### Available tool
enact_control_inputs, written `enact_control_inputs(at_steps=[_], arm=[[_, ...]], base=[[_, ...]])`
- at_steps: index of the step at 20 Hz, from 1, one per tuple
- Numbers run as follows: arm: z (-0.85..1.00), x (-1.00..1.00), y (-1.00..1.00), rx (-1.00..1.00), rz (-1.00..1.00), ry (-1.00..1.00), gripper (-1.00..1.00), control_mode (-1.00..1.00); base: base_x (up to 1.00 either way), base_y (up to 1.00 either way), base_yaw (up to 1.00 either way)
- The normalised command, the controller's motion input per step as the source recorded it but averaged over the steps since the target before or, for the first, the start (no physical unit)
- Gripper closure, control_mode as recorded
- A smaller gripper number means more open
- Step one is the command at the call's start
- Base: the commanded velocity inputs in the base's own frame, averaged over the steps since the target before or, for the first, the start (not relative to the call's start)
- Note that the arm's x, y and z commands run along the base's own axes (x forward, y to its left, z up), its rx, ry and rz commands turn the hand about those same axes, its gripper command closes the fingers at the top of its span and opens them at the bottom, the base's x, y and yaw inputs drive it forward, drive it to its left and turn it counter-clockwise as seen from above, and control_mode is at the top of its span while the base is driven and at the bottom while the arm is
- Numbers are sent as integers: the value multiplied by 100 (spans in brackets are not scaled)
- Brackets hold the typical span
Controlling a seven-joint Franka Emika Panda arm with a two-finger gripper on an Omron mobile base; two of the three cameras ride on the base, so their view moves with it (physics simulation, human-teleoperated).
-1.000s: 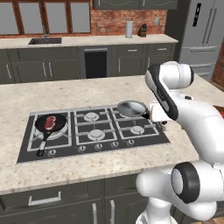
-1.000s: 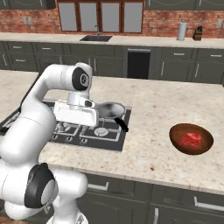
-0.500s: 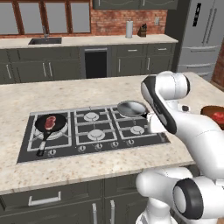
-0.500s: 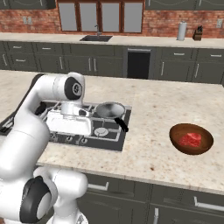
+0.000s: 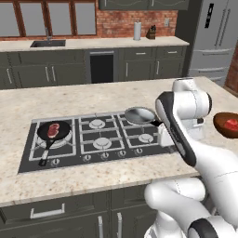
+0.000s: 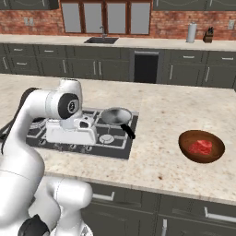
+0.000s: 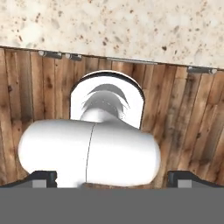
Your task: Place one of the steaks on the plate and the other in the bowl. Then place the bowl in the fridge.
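Fingers (image 7: 43, 176) are seen as two small dark tips at the bottom corners of the hand view, set wide apart with nothing held between them. Beyond the gripper (image 7: 111, 178), a wooden plank floor (image 7: 183, 127) and the speckled edge of the counter (image 7: 131, 26) are seen from above.

In the right base view the white hand block is noted low over the front edge of the stove (image 6: 120, 150), beside the silver pan (image 6: 116, 115). The arm is folded back on itself above the counter edge.

One steak (image 6: 201, 147) is found lying in the bowl (image 6: 201, 146), which stands on the counter (image 6: 175, 115) well to the right of the stove. The same bowl (image 5: 227, 124), with the red meat in it, is seen at the right edge of the left base view, partly cut off by the picture's edge.

The other steak (image 5: 53, 129) is recorded in the black frying pan (image 5: 53, 132) on the left burner of the stove (image 5: 97, 139). The silver pan (image 5: 139, 115) sits on the rear right burner.

The fridge (image 5: 214, 39) stands at the far right, with its doors closed.
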Motion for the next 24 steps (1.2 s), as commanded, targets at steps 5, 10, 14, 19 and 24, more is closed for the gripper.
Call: enact_control_inputs(at_steps=[5,10,14,19,24], arm=[[-8,0,0,7,4,-57,-100,-100],[-7,5,1,3,0,-37,-100,-100],[0,3,0,0,0,-17,-100,-100],[0,11,0,0,0,-2,-100,-100],[0,1,0,0,0,-5,-100,-100]], base=[[0,0,0],[0,0,0],[0,0,0],[0,0,0],[0,0,0]])
